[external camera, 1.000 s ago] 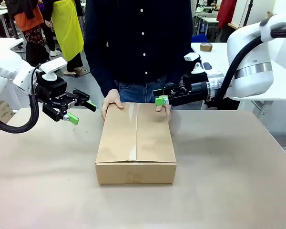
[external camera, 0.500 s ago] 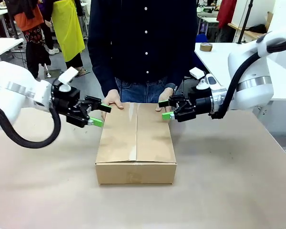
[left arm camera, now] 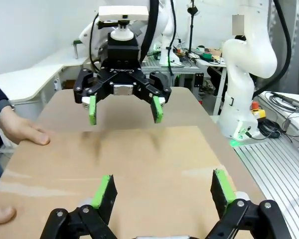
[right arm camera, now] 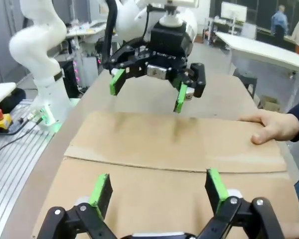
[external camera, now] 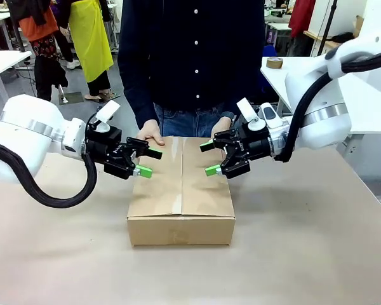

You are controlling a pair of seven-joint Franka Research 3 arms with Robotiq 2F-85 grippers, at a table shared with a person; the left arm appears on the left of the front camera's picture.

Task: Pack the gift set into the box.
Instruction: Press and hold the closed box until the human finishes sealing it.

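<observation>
Midway across the paper-brown desk (external camera: 305, 241), the large brown cardboard carton (external camera: 181, 184) sits with its top flaps folded shut, the seam between them running from the robot's side toward the person. Two white arms reach in from either side and face each other over the far half of the lid. The left tool (external camera: 148, 162) is spread open, its green pads over the carton's left edge. The right tool (external camera: 209, 157) is likewise open, fingers wide apart above the right flap. Neither one touches the cardboard.

A person in a dark buttoned shirt stands at the far side. One hand (external camera: 151, 132) lies flat on the carton's far left corner, and the other hand (external camera: 221, 127) rests at the far right corner, partly behind the right arm's fingers.

From the left wrist, the left tool (left arm camera: 163, 189) frames the carton (left arm camera: 154, 159) and the right tool (left arm camera: 123, 109) opposite. From the right wrist, the right tool (right arm camera: 157, 191) looks over the carton (right arm camera: 174, 144) at the left tool (right arm camera: 147, 92).
</observation>
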